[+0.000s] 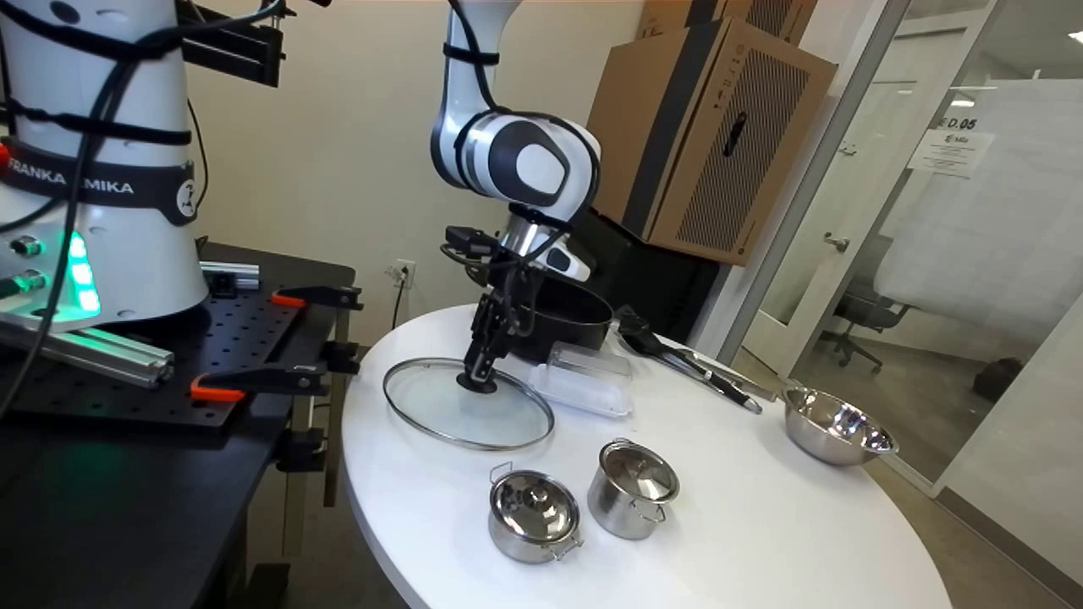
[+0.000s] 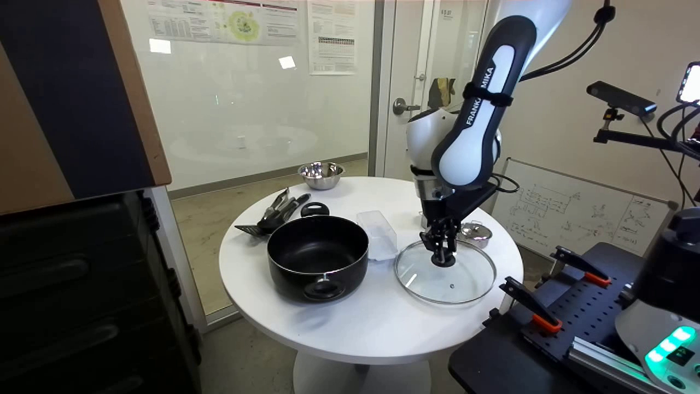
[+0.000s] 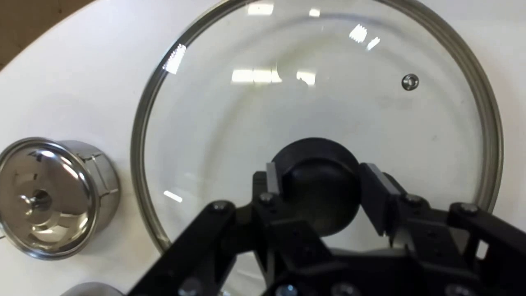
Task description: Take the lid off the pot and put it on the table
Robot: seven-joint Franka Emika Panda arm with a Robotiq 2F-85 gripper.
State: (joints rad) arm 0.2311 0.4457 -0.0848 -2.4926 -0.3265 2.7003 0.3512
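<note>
Exterior view: one lid, knob tight in one hand, one black pot, two steel pots.

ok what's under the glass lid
Through the clear glass lid the white tabletop shows. In the wrist view, the black knob and the fingers cover part of it; that patch cannot be seen there.

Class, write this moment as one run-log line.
gripper: closed on knob | lid: off pot, on or just above table, contact unclear | pot: uncovered | release: not yet done
</note>
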